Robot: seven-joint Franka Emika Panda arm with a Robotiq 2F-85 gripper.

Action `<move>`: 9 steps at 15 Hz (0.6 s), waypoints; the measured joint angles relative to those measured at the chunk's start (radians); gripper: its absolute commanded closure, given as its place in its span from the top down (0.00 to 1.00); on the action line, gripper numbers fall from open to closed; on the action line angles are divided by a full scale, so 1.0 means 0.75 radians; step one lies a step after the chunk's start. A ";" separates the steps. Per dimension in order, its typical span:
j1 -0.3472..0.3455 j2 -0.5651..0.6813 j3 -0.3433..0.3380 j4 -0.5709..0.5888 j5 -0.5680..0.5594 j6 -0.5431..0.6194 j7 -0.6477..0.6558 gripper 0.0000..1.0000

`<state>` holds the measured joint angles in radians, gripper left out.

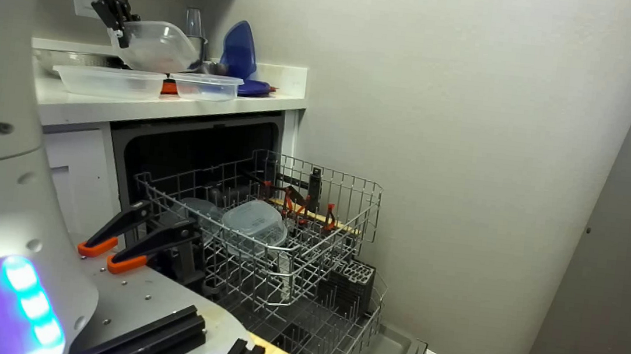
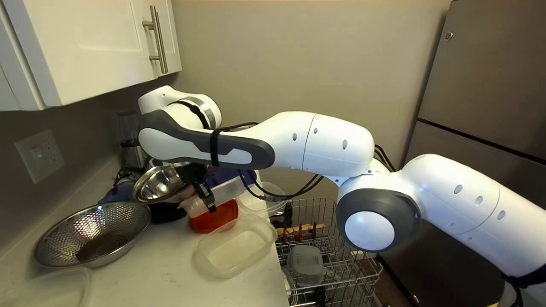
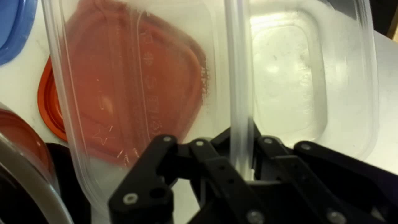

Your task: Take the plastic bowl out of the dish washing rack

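Setting down one plastic bowl [image 1: 156, 49]: the step in hand, by judgement; removal from the dish rack [image 1: 281, 248] looks done, placing not yet.

Bowl: see-through, tilted, aloft. Taken as the task's piece, being the one lifted; a pale box [image 1: 254, 216] and a pale dish [image 1: 202, 206] lie in the rack, at about 5 o'clock of the bowl.

Pincer [image 3: 242, 137]: clenched on the bowl's rim; bowl reaches toward 10 o'clock in the wrist view.

Landing place: table [image 2: 166, 281], white stretch at 7 o'clock of the bowl in an exterior view.

Neighbours: red lid [image 2: 215, 221], below the bowl; see-through tub [image 1: 108, 85], between 7 and 8 o'clock in an exterior view; second tub [image 1: 207, 89], at 4 o'clock; steel colander [image 2: 55, 232], well apart. Contact between bowl and tubs: cannot be told.

Handling, advised: level the tilt first, then lower slowly, passing above the tub rims, lest one be nudged over the edge. Thin wall probably flexes; one-sided pinch may let the far end swing. Base flat before release; pincer then drawn straight up along the wall.
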<state>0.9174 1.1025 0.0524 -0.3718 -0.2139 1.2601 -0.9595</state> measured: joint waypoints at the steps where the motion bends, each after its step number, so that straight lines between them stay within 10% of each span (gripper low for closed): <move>1: 0.000 0.000 0.000 0.000 0.000 0.000 0.000 0.04; 9: 0.002 0.016 0.020 -0.001 0.023 0.015 -0.033 0.01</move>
<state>0.9187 1.1147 0.0673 -0.3726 -0.1968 1.2712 -0.9841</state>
